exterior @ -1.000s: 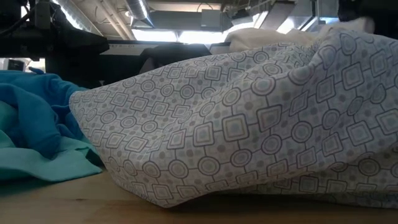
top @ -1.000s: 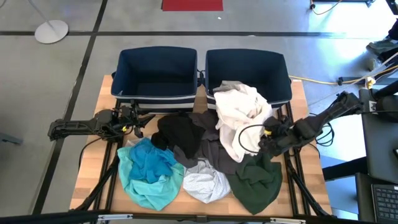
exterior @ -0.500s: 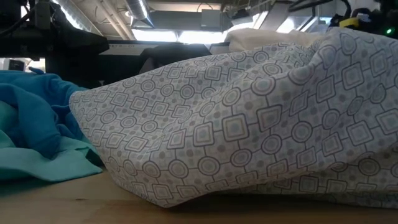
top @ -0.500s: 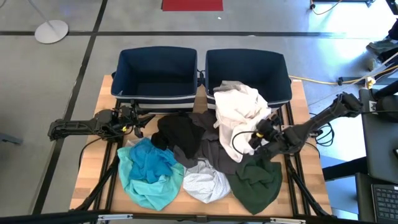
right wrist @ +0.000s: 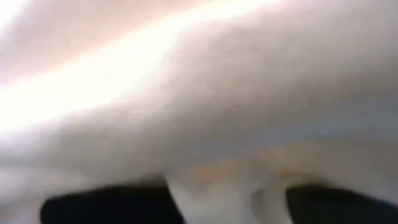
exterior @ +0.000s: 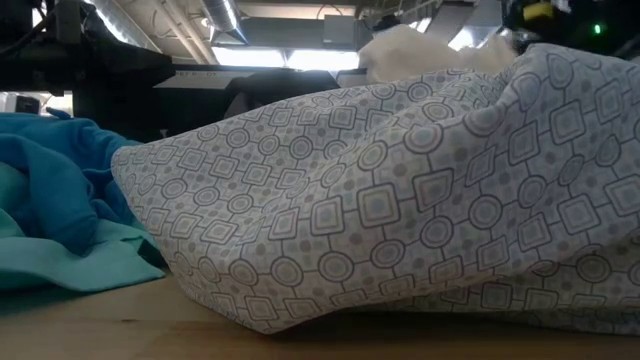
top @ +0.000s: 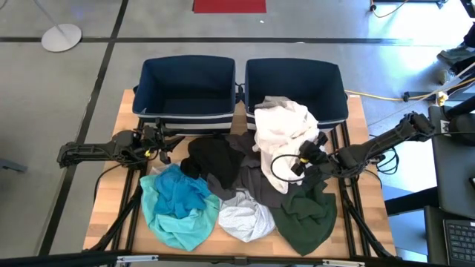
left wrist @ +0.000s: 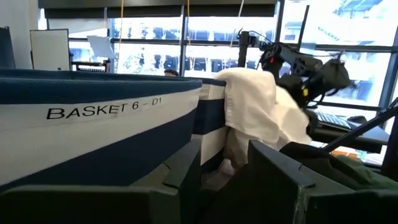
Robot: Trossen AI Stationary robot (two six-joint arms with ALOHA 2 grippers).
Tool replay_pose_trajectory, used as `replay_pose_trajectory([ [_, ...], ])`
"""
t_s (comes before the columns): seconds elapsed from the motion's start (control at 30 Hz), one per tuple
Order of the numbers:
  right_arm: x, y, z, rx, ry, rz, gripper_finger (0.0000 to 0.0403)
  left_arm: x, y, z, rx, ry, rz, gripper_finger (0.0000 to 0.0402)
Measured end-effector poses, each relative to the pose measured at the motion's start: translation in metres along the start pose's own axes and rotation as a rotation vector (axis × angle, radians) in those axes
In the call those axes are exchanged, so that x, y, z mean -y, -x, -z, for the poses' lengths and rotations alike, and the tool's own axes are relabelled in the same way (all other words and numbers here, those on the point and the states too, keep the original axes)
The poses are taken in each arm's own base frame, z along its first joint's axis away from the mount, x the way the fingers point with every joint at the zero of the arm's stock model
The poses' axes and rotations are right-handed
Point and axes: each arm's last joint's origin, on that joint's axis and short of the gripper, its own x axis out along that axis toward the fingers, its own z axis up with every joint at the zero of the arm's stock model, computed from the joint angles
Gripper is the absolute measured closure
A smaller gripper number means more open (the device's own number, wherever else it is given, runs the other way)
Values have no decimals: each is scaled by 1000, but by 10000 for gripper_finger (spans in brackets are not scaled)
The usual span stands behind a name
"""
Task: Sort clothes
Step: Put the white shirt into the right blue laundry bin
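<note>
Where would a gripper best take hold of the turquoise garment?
On the raised folds at the middle of the turquoise garment, from straight above. It lies crumpled at the table's front left, mostly clear of the black garment, and the bunched ridges give cloth to pinch.

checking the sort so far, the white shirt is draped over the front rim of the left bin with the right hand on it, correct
Not quite. The white shirt hangs over the front rim of the right bin, not the left bin; the high view shows this. The rest stands: the right hand is against that shirt.
</note>
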Motion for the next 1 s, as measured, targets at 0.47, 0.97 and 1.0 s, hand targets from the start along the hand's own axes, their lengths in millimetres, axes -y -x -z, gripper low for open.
replay_pose_trajectory([
  [0.47, 19, 28, -94, 147, 101, 26, 394, 0, 0, 0, -3, 0, 0, 276],
  [0.97, 120, 56, -209, 309, 157, 363, 398, 0, 0, 0, -2, 3, 0, 276],
  [1.0, 128, 57, -214, 327, 155, 388, 398, 0, 0, 0, -2, 3, 0, 276],
])
